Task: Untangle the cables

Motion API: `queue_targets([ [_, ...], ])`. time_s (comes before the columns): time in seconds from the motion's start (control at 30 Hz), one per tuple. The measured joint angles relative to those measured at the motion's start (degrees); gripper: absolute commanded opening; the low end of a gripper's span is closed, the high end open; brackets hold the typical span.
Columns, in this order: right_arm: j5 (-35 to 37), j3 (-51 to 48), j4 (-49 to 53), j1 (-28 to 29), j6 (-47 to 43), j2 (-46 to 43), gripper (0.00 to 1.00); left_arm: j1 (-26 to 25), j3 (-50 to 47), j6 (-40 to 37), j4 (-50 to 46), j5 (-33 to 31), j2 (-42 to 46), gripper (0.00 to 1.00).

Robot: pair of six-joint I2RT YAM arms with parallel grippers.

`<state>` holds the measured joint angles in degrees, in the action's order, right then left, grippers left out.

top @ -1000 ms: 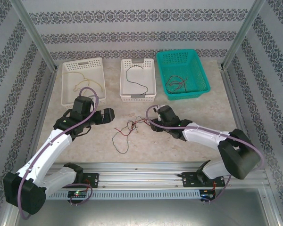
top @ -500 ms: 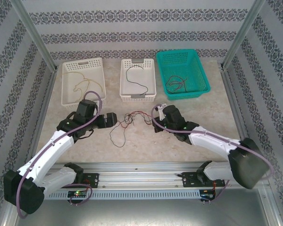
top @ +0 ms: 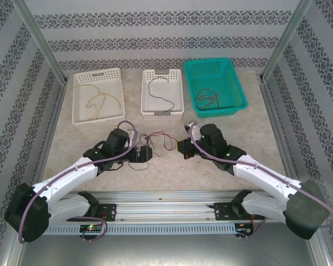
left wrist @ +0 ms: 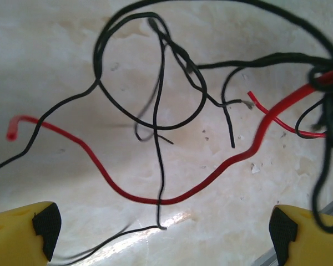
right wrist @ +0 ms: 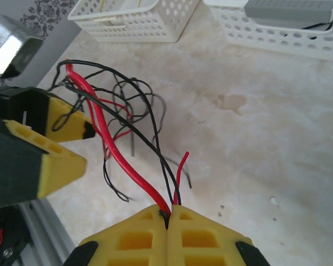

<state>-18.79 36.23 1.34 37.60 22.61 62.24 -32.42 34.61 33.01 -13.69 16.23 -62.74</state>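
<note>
Your right gripper (right wrist: 167,213) clamps cables (right wrist: 121,163); left gripper (left wrist: 165,230) gapes. Baskets (top: 162,116) at 12 o'clock hold some; rest knotted.

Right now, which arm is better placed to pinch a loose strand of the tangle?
Probably left: the left gripper hangs open over the loose cables; the right gripper is shut on some strands, anchoring them.

The pale, marbled surface (top: 172,169) carries three baskets in a row along its far edge: a white basket (top: 97,121) at 11 o'clock, a smaller white basket (top: 162,115) at 12 o'clock and a teal basket (top: 219,111) at 1 o'clock. Near the middle, a tangle of red and black cables (top: 155,139) spreads over it in crossing loops, with the 3 o'clock end raised off the surface.
</note>
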Motion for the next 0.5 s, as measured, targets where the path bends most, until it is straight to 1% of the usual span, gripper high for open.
queue_targets([
  [0.2,-1.79,1.18,1.95,0.0,1.07,-2.34,0.0,-2.54,-0.28,-1.09,2.8,-0.7,-2.86,0.97],
  [0.37,-2.67,2.43,3.34,-0.02,1.86,-3.39,0.0,-5.11,-0.57,-2.78,3.06,-3.54,-4.35,0.95],
  [0.47,-3.17,2.84,4.11,-0.02,2.6,-3.45,0.0,-6.56,-0.68,-3.74,3.08,-5.64,-4.79,0.91],
  [0.5,-3.26,2.86,4.28,-0.02,2.75,-3.52,0.0,-6.71,-0.68,-3.96,3.08,-6.27,-4.96,0.87],
])
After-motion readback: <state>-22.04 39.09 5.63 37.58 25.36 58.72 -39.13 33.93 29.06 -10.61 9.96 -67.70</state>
